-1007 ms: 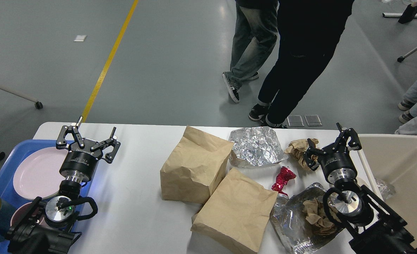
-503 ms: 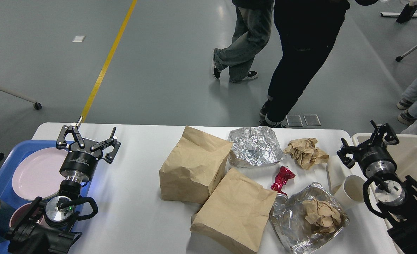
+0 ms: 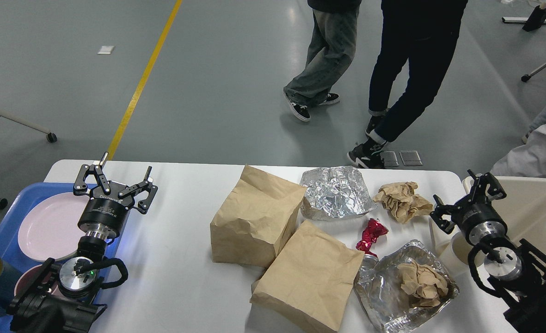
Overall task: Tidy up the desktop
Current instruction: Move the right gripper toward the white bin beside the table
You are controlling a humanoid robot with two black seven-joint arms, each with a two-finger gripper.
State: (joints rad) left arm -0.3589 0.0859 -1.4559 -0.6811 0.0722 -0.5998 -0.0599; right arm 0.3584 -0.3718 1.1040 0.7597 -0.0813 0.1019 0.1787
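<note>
At the white desktop's right edge, the open, empty right gripper is swung back from the beige plastic bin toward remaining litter; the left gripper is kept open, idle.

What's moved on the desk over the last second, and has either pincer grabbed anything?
The right pincer swung from over the crumpled paper out toward the bin, then came slightly back; it is open and empty, above the cups it had hidden. The left pincer stayed open and still by the tray. Bags, foil and red wrapper have not moved on the desktop.
</note>
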